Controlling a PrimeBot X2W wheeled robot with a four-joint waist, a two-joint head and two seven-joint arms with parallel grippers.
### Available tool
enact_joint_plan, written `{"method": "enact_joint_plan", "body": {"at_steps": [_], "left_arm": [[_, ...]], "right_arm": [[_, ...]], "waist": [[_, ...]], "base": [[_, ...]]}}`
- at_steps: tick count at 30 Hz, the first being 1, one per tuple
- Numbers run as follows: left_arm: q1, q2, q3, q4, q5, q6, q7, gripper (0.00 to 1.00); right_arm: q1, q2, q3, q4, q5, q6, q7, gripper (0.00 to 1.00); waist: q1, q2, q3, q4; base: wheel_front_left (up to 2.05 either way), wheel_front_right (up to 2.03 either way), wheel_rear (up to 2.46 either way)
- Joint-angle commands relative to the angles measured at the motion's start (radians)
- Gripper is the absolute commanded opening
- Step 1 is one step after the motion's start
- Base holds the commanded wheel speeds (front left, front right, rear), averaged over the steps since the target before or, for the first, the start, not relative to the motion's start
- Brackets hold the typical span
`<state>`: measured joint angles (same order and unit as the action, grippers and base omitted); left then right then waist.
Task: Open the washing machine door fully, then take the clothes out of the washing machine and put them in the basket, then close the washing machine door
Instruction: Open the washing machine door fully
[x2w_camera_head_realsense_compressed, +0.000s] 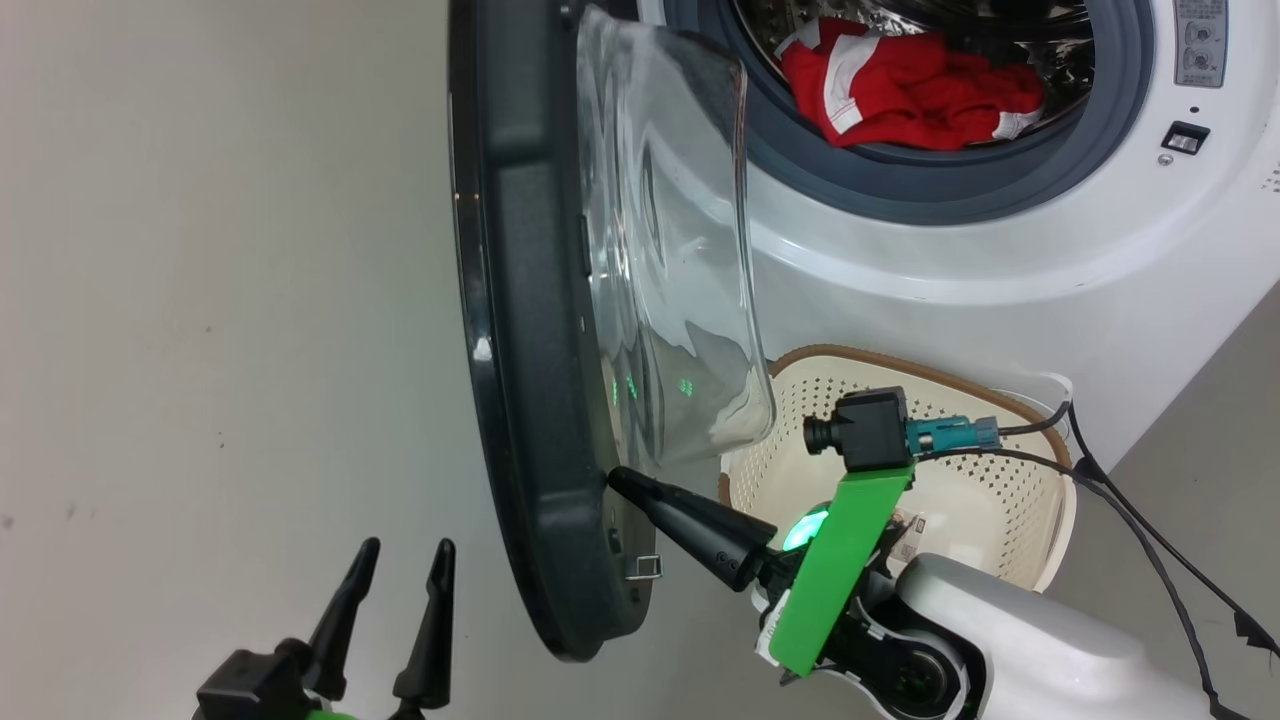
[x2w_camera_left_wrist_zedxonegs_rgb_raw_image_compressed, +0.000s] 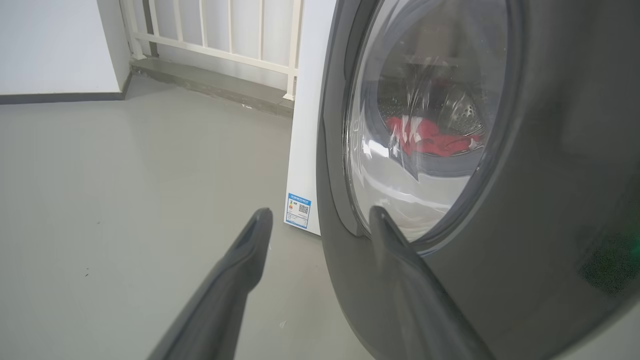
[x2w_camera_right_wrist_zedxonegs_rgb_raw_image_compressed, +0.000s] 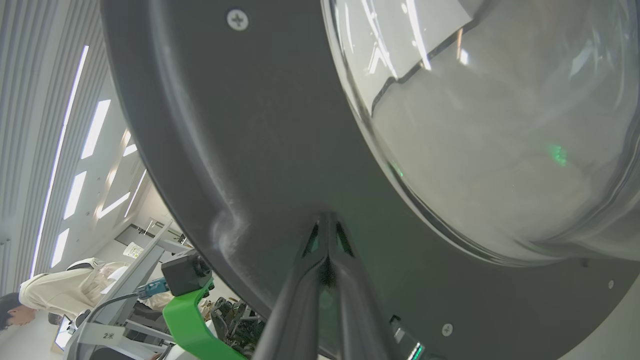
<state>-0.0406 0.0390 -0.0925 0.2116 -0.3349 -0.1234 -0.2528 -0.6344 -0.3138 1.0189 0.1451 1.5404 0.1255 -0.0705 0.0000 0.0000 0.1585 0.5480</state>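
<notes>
**Door swung open, clothes not yet touched**

At the far left of the head view the left gripper (x2w_camera_head_realsense_compressed: 407, 548) hangs idle over bare floor, its two fingers spread wide and holding nothing. In its own wrist view it sits just beside the outer face of the door.

Next comes the washing machine door (x2w_camera_head_realsense_compressed: 520, 300), edge-on to the head camera and standing out from the machine, with its glass bowl (x2w_camera_head_realsense_compressed: 670, 250) bulging toward the drum.

The right gripper (x2w_camera_head_realsense_compressed: 618, 478) has its jaws pressed together with nothing between them. Its tip rests against the door's dark inner rim just below the glass.

Right of that arm the basket (x2w_camera_head_realsense_compressed: 870, 352) sits on the floor in front of the washing machine (x2w_camera_head_realsense_compressed: 1000, 250). The clothes (x2w_camera_head_realsense_compressed: 900, 90) lie in the drum mouth above it.

The step in hand looks like opening the door fully. Next the right arm needs to pull clear and open for the red garments.
</notes>
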Motion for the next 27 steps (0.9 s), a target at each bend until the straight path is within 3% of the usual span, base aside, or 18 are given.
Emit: {"method": "enact_joint_plan", "body": {"at_steps": [1, 10, 13, 14, 15, 27], "left_arm": [[-0.005, 0.011, 0.039, -0.026, -0.005, 0.005, -0.009, 1.0], [-0.004, 0.011, 0.042, -0.027, -0.003, 0.007, -0.009, 1.0], [-0.007, 0.011, 0.043, -0.021, 0.001, 0.006, -0.009, 1.0], [-0.007, 0.011, 0.045, -0.02, 0.003, 0.005, -0.009, 1.0], [-0.008, 0.011, 0.047, -0.019, 0.004, 0.004, -0.009, 1.0], [-0.015, 0.011, 0.081, -0.005, 0.021, -0.003, -0.009, 1.0]], "right_arm": [[-0.009, 0.025, 0.006, -0.022, 0.005, 0.005, -0.003, 0.0], [-0.001, 0.011, 0.017, 0.002, -0.002, 0.005, -0.028, 0.0], [0.01, -0.002, 0.019, 0.018, -0.01, 0.005, -0.049, 0.56], [0.014, -0.006, 0.019, 0.025, -0.011, 0.005, -0.056, 0.9], [0.018, -0.01, 0.019, 0.032, -0.012, 0.005, -0.064, 1.0], [0.064, -0.051, 0.016, 0.166, -0.058, 0.005, -0.156, 1.0]], "waist": [[0.0, 0.0, 0.0, 0.0], [0.0, 0.0, -0.011, -0.005], [0.0, 0.0, -0.018, -0.012], [0.0, 0.0, -0.019, -0.018], [0.0, 0.0, -0.02, -0.023], [0.0, 0.0, -0.027, -0.085]], "base": [[0.0, 0.0, 0.0], [0.0, 0.0, 0.0], [0.0, 0.0, 0.0], [0.0, 0.0, 0.0], [0.0, 0.0, 0.0], [0.0, 0.0, 0.0]]}}
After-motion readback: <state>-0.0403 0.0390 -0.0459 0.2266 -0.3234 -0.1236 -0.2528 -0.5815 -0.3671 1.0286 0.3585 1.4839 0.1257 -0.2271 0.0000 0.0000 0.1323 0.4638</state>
